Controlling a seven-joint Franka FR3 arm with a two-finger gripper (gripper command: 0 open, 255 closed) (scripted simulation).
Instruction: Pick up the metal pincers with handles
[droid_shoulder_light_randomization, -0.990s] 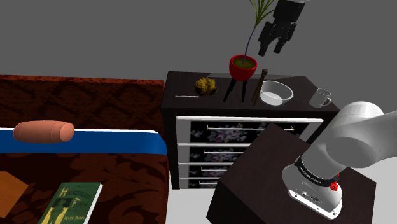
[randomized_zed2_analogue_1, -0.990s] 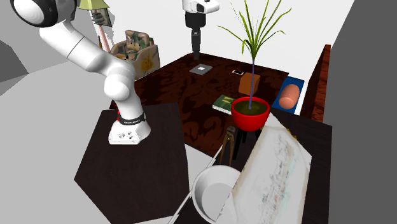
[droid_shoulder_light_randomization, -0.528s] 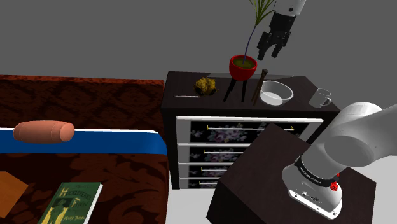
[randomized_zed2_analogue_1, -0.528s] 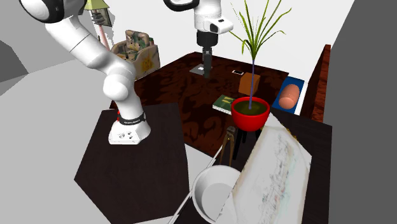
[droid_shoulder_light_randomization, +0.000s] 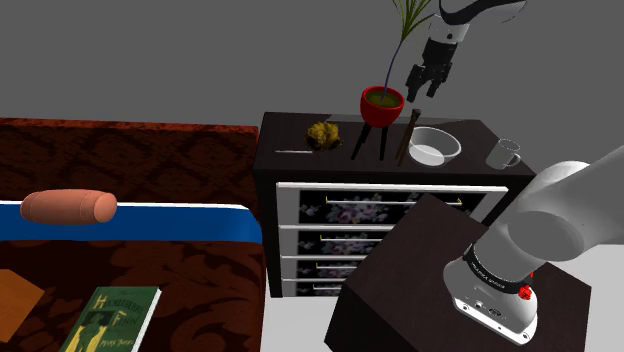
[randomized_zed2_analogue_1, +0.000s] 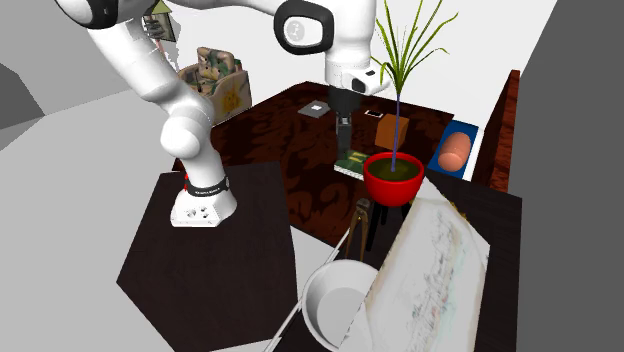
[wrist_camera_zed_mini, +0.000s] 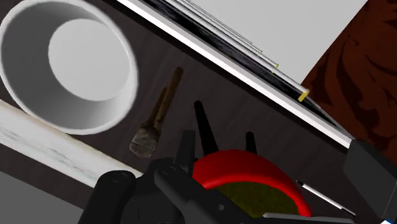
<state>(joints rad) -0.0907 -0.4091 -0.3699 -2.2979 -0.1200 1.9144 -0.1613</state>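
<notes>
The pincers (droid_shoulder_light_randomization: 404, 136) lie on the dark dresser top (droid_shoulder_light_randomization: 292, 136), between the red pot's black stand and the white bowl. In the wrist view they show as two brownish handles (wrist_camera_zed_mini: 163, 104) that end in a grey head. In the second exterior view they appear as thin tan handles (randomized_zed2_analogue_1: 352, 236). My black gripper (droid_shoulder_light_randomization: 421, 90) hangs open above them, next to the plant stem, and holds nothing. The second exterior view has the gripper (randomized_zed2_analogue_1: 344, 143) pointing down just beside the red pot.
A white bowl (droid_shoulder_light_randomization: 434, 146) sits close beside the pincers. The red pot (droid_shoulder_light_randomization: 382, 104) with its tall plant stands on black legs on their other side. A mug (droid_shoulder_light_randomization: 503, 153) and a brownish lump (droid_shoulder_light_randomization: 321, 134) share the dresser top. A bed with a book (droid_shoulder_light_randomization: 112, 318) lies toward the shoulder view's left.
The arm has swung the gripper down and toward the dresser, from high over the room to just above the pot and pincers. The objects have not moved.
</notes>
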